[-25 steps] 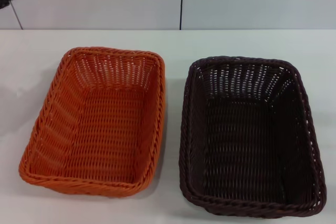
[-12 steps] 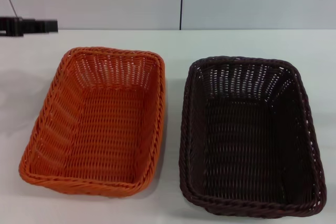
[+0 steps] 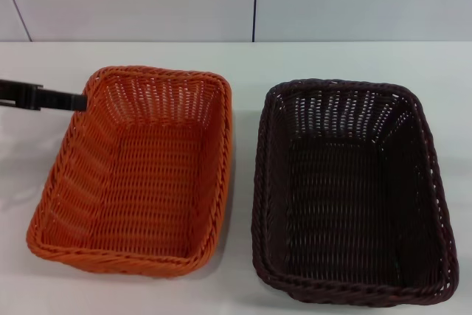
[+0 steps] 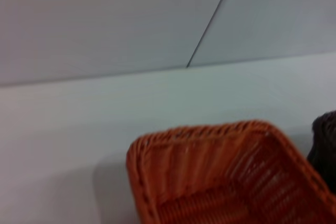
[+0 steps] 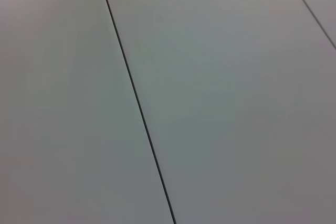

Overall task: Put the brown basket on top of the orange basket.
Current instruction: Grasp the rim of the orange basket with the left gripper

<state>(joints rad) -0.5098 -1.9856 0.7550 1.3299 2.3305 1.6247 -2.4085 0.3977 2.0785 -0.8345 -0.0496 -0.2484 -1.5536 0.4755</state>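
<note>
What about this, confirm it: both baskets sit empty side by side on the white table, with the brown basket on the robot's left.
One thing is wrong: the brown basket is on the robot's right; the orange basket is on its left. The head view shows this. Both do sit empty, side by side on the white table.

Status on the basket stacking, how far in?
Done: nothing yet. The brown basket sits on the white table beside the orange basket, apart from it and not stacked. In hand: the left gripper is at the orange basket's far left corner, holding nothing. The right gripper is not in view. Left: grasp the orange basket, lift it, set it on the brown one.
</note>
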